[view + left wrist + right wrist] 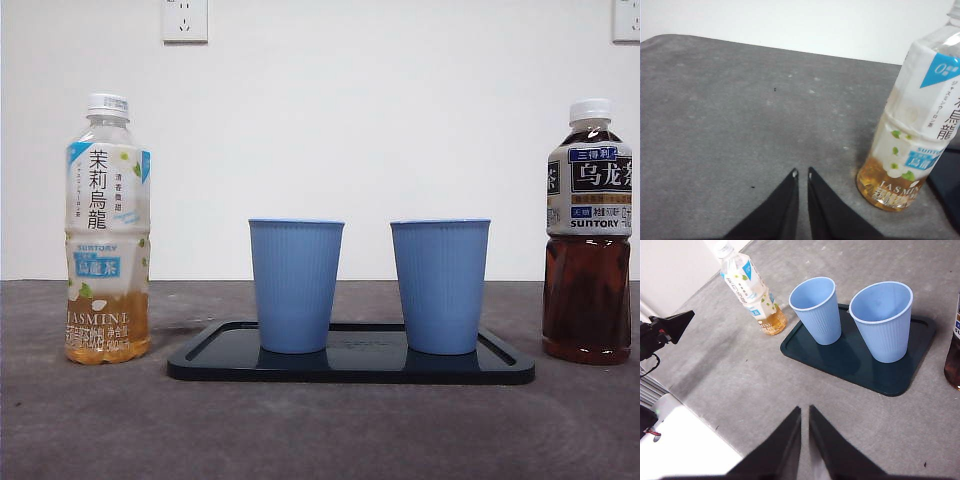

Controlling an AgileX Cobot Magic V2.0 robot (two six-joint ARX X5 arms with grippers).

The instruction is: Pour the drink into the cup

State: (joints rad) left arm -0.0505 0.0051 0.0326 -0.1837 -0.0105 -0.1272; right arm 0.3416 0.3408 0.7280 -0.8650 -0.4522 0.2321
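Dark tray (350, 368) nearest, on grey table (300, 430); two blue cups (296, 285) (440, 286) upright on tray; jasmine tea bottle (107, 230) just left of tray, capped; oolong bottle (588, 235) just right of tray, capped; left gripper (802, 173) clenched, empty, near jasmine tea bottle; right gripper (805, 408) clenched, empty, above table short of tray.

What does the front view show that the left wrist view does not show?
Only the front view shows the two blue cups, upright on the dark tray, the dark tea bottle and the wall sockets. Only the left wrist view shows the left gripper, jaws nearly together above bare table. Both show the jasmine tea bottle, capped and mostly empty, and the grey table.
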